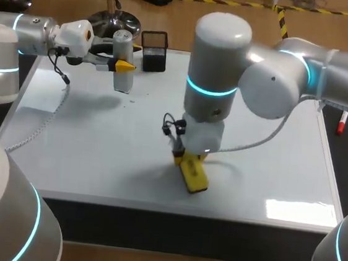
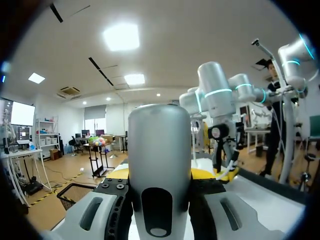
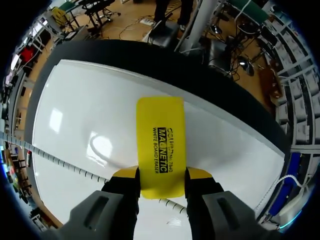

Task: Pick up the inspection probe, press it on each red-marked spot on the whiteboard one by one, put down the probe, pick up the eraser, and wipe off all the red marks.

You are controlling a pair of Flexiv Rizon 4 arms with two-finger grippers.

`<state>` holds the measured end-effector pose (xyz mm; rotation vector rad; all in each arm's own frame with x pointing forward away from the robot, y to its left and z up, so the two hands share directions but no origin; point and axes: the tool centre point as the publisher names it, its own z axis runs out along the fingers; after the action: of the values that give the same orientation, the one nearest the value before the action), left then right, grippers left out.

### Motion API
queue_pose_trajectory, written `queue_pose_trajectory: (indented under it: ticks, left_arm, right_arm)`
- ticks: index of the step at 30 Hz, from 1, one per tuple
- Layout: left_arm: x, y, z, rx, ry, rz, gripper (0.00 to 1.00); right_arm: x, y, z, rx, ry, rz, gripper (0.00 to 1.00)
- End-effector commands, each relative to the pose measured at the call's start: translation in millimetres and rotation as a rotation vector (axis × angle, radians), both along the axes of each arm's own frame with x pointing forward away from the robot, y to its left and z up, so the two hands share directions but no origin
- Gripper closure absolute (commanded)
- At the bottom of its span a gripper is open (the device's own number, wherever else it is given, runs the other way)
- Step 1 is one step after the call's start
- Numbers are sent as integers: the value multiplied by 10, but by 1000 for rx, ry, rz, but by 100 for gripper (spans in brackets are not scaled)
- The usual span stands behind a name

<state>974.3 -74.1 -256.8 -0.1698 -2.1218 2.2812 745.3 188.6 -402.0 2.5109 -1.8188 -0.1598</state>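
The left gripper (image 1: 123, 66) comes in from the left side and hangs over the far left part of the flat white whiteboard (image 1: 269, 172) that covers the tabletop. Its fingers are closed narrowly on a grey cylindrical inspection probe (image 1: 123, 83), one yellow tip on each side. The probe stands upright. Whether its lower end touches the board cannot be told. In the left wrist view the probe (image 2: 160, 150) fills the space between the fingers of that gripper (image 2: 160, 176).

Just beside the probe, toward the far edge, stands a black mesh pen cup (image 1: 153, 52).

The right arm (image 1: 279, 79) reaches in from the right past the middle and points straight down. The right gripper (image 1: 185, 161) is near the front edge of the board. Its fingers clamp one end of a yellow rectangular whiteboard eraser (image 1: 195, 177) from both sides. In the right wrist view the eraser (image 3: 161, 140) juts out ahead of the gripper (image 3: 161, 175), with the whiteboard (image 3: 85, 115) under it. The eraser sits low at the board's surface; contact cannot be confirmed.
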Motion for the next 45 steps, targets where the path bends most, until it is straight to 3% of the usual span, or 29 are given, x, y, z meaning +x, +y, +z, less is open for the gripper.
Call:
queue_pose_trajectory:
  ticks: [1, 10, 45]
  left_arm:
    - [-2, -1, 7, 0, -2, 1, 100]
    - [-2, -1, 7, 0, -2, 1, 100]
    - [-2, -1, 7, 0, -2, 1, 100]
  right_arm:
    - [-73, 109, -54, -4, -22, 10, 100]
    - [-40, 50, -178, -8, -1, 3, 100]
    - [70, -669, -209, -43, 20, -111, 100]
